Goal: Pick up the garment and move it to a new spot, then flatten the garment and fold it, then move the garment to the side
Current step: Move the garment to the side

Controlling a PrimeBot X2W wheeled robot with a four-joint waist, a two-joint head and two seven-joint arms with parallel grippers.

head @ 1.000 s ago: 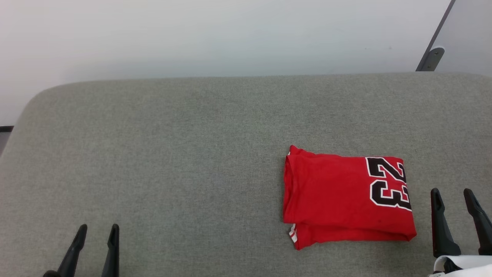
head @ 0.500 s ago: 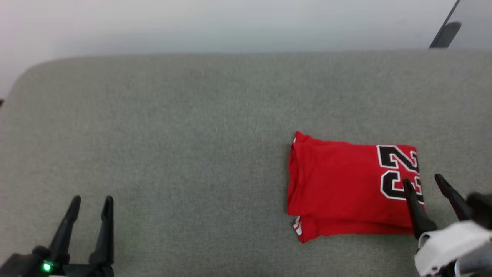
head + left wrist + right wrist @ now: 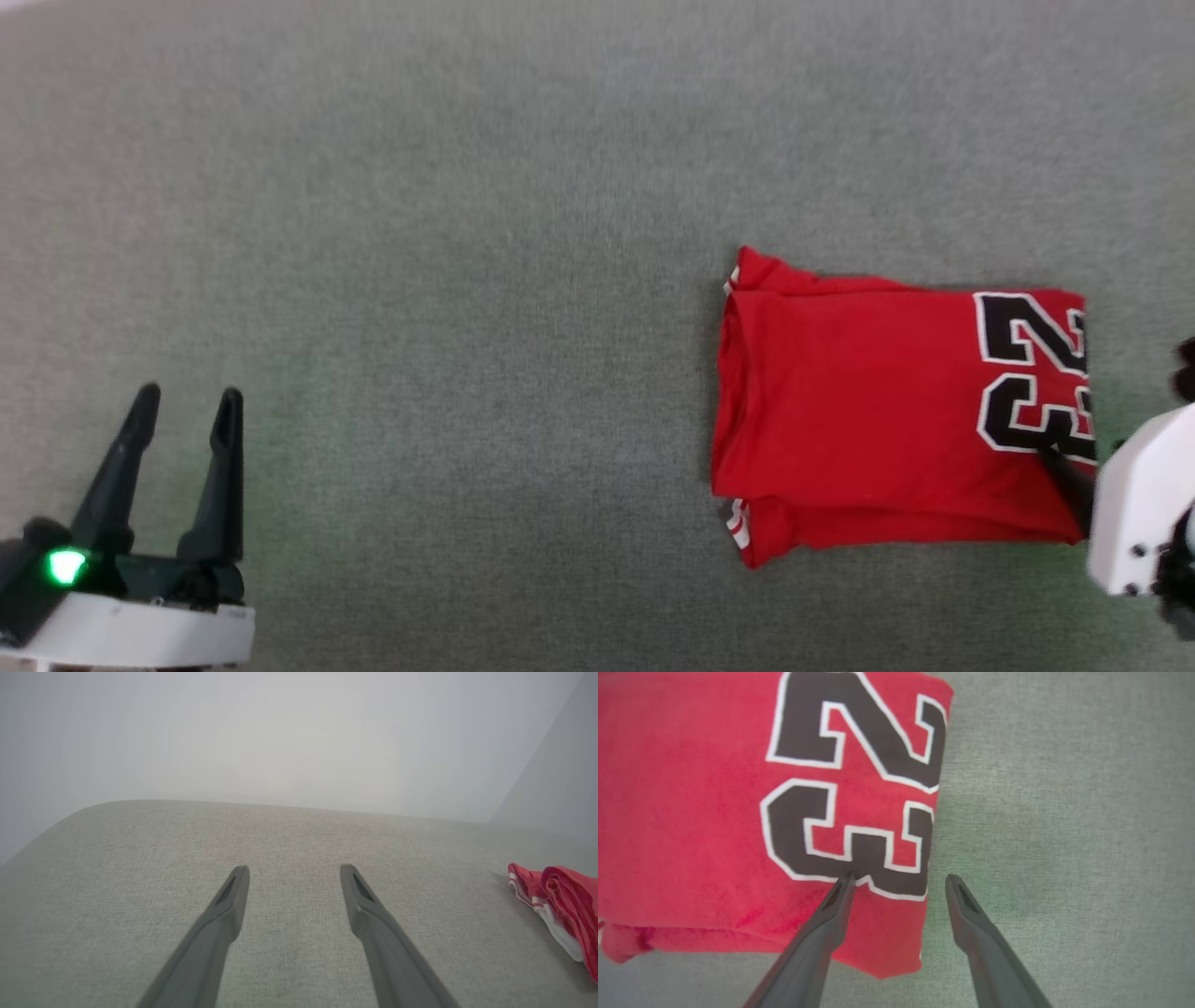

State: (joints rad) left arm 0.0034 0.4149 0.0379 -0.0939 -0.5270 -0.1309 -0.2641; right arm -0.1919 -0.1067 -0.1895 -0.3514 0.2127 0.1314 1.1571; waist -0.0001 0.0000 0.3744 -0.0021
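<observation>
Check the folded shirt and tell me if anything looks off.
Only a small thing: the shirt is not folded quite square. At its near left corner a lower layer with white striped trim pokes out past the top layer. No damage shows.

A black, white-outlined number 23 (image 3: 1032, 373) is printed on the folded red garment (image 3: 868, 411), at its right edge in the head view, turned sideways with the 2 above the 3.
</observation>
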